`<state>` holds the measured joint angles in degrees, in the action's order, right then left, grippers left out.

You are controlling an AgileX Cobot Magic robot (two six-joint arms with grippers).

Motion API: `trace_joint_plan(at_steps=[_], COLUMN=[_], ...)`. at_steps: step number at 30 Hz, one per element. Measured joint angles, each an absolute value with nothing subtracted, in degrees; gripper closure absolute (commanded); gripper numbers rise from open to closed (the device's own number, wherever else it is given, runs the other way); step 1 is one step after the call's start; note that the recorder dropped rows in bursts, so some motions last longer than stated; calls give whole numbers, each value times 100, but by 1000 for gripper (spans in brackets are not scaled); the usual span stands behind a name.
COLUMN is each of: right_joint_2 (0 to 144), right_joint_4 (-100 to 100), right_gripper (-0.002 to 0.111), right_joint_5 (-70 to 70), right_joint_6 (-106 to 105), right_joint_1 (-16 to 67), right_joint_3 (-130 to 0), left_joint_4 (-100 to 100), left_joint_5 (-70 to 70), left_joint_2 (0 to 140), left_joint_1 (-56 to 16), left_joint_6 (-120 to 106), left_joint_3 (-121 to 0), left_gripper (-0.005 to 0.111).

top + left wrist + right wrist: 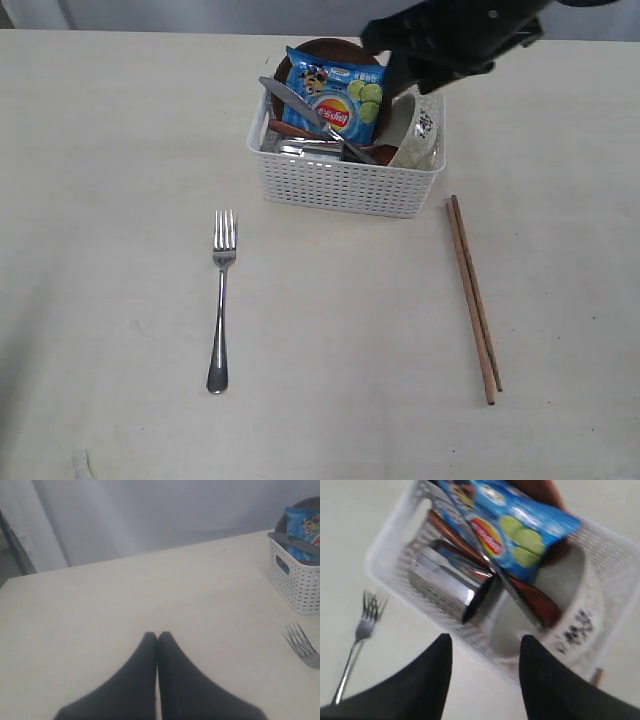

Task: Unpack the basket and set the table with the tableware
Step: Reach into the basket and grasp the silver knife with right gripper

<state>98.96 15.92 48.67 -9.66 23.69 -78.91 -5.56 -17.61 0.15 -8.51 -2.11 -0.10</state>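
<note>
Now Reaching Back Into the Basket for the Next Piece

Laid out on the counter (pixel 110 180): fork (pixel 221 300) to the left of the white basket (pixel 340 190), chopsticks (pixel 473 300) to its right, both lying straight and apart from it. Left inside the basket: knife (pixel 300 105) slanting across the blue chip bag (pixel 340 85), steel cup (pixel 445 582) on its side, dark red spoon (pixel 542 605) under the knife, pale speckled bowl (pixel 412 130) tipped against the right end wall, reddish-brown plate (pixel 322 44) standing at the back behind the bag.

Hangs over the bowl end of the basket with the right gripper (pixel 485 672), fingers (pixel 432 685) partly open and gripping nothing. Keeps the left gripper (pixel 158 642) high over bare counter, well away from the basket, fingers pressed together on nothing.

Judged as the step in hand: choosing and fetching one more piece, probably the bowl or the knife, going by where the open fingers hover.

Calls next for a straight descent with one finger each side of the chosen piece, clear of the basket wall. Needs care with the knife: lifting the spoon or bag first would tip it. Needs a firm pinch on the bowl rim, since the bowl leans and could slide.
</note>
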Motion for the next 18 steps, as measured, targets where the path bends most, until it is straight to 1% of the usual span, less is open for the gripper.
trace_joint_plan(at_steps=[3,9,13,18], right_joint_2=[10300,11265,11772,12188], right_joint_4=[1657,1462,915,662], right_gripper=[68,68,68,68], right_joint_5=[4859,4947,5122,5174], right_joint_6=[-989,-989,-880,-846], right_joint_1=[2731,3046,3174,3211], right_joint_3=[-8399,-9244,-9550,-9632], left_joint_4=[-556,-556,-556,-556], left_joint_5=[-1761,-1761,-1761,-1761], left_joint_2=[15,15,15,15], left_joint_1=[-851,-851,-851,-851], left_joint_6=[-211,-211,-211,-211], left_joint_3=[-10,-10,-10,-10], left_gripper=[107,107,107,107])
